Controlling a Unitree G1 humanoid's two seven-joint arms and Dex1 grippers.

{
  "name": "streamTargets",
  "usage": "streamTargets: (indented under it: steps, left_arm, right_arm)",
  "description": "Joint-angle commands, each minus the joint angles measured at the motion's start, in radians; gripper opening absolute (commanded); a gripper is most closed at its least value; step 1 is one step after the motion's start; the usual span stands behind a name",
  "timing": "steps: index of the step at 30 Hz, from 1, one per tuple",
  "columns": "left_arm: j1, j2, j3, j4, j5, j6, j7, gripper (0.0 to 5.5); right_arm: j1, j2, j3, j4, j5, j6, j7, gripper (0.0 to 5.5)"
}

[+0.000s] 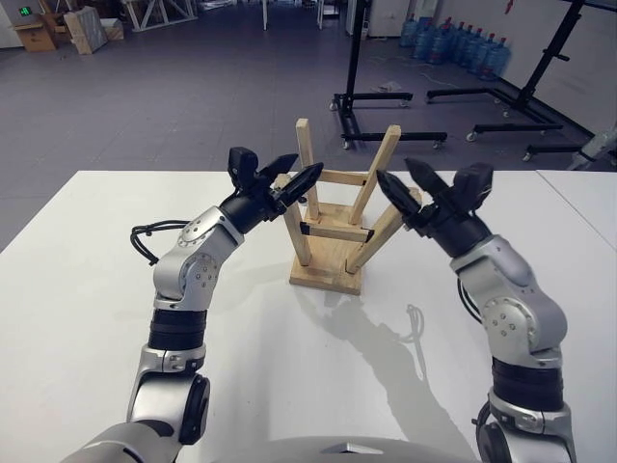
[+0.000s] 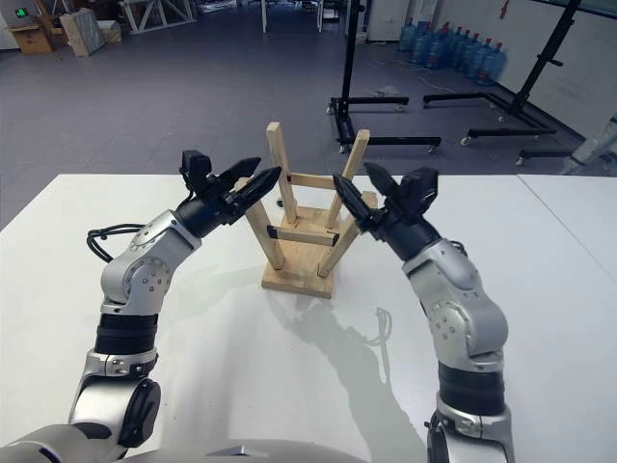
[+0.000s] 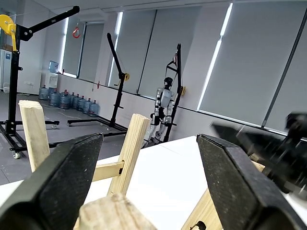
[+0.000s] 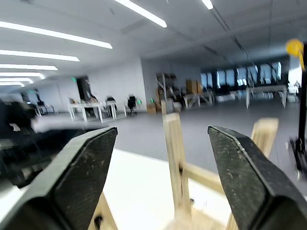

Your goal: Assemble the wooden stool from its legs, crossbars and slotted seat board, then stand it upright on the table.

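Observation:
The wooden stool (image 1: 328,241) stands upside down in the middle of the white table (image 1: 87,289). Its seat board (image 1: 326,274) lies flat and its legs, joined by crossbars, point up. My left gripper (image 1: 303,172) is open at the top of the near left leg, and the leg's end (image 3: 112,213) shows between its fingers (image 3: 57,187). My right gripper (image 1: 395,174) is open beside the top of the near right leg (image 1: 386,227). In the right wrist view, the far left leg stands between the open fingers (image 4: 81,177).
Black wheeled frames (image 1: 386,106) and water bottles (image 1: 463,48) stand on the floor beyond the table's far edge. A second table (image 1: 588,198) adjoins on the right. A black cable (image 1: 145,239) loops by my left forearm. Bare table surface surrounds the stool.

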Motion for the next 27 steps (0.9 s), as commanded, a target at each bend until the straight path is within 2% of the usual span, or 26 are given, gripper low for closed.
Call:
streamTargets:
  steps: [1, 4, 7, 11, 13, 22, 27]
  left_arm:
    - [-0.009, 0.017, -0.001, -0.012, -0.002, 0.012, 0.001, 3.56]
    - [-0.013, 0.017, -0.007, -0.009, -0.002, 0.01, 0.001, 3.56]
    - [-0.016, 0.015, -0.015, -0.007, 0.002, 0.008, 0.0, 3.56]
    - [-0.005, 0.011, -0.028, -0.001, 0.009, 0.005, 0.0, 3.56]
    - [0.005, 0.011, -0.031, -0.002, 0.009, 0.006, -0.001, 3.56]
    - [0.014, 0.013, -0.026, 0.019, 0.019, -0.006, -0.002, 3.56]
    - [0.013, 0.022, -0.024, 0.034, 0.032, -0.024, 0.002, 3.56]
  right_arm:
    - [-0.099, -0.025, -0.064, -0.014, 0.067, -0.028, 0.018, 3.48]
    - [-0.195, -0.038, -0.078, 0.048, 0.077, -0.04, 0.017, 3.48]
    - [-0.239, -0.055, -0.024, 0.148, 0.01, -0.042, 0.039, 3.48]
    - [-0.106, -0.132, 0.201, 0.274, -0.156, 0.02, 0.158, 3.48]
    - [-0.039, -0.155, 0.261, 0.273, -0.197, 0.036, 0.186, 3.48]
    - [-0.124, -0.086, 0.192, 0.236, -0.171, -0.032, 0.112, 3.48]
    - [-0.19, -0.01, 0.041, 0.205, -0.055, -0.094, 0.052, 3.48]
